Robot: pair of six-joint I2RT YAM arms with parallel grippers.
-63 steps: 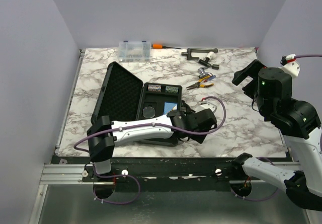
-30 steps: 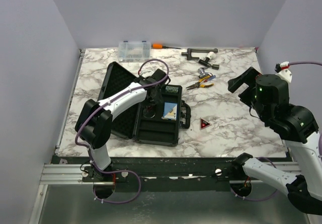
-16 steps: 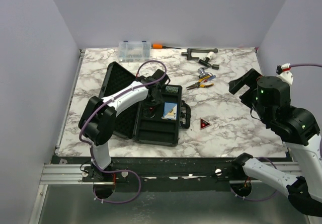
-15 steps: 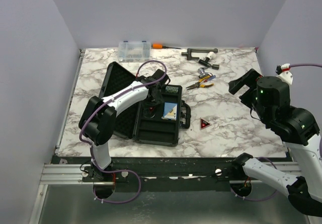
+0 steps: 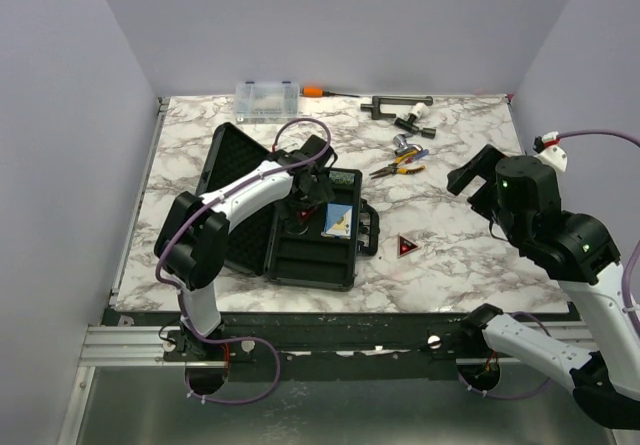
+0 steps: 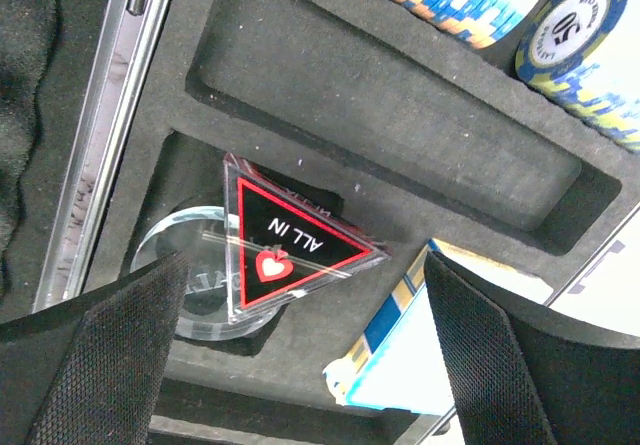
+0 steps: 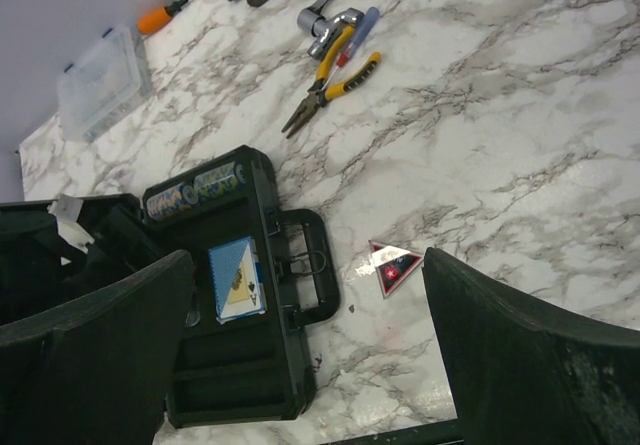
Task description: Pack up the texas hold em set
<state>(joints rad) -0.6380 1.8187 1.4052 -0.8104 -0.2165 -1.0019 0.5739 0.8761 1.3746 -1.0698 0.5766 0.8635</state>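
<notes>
Two triangles logged. Triangle 1 [image 6: 290,250] lies on the disc [image 6: 185,285] in the case [image 5: 310,265], left-centre of the table [image 5: 480,255], between the left gripper's [image 6: 305,260] spread fingers, clear of both. Deck [image 6: 400,365] just right. Triangle 2 [image 5: 406,247] on the table right of the case. Right gripper [image 5: 468,173] gapes empty above the right side.

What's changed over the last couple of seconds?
The left gripper swung from the table right of the case to over the tray and opened, leaving the ALL IN triangle on the clear disc. The right gripper drifted slightly left, still open. The second triangle on the table, the card deck and the pliers stayed put.
</notes>
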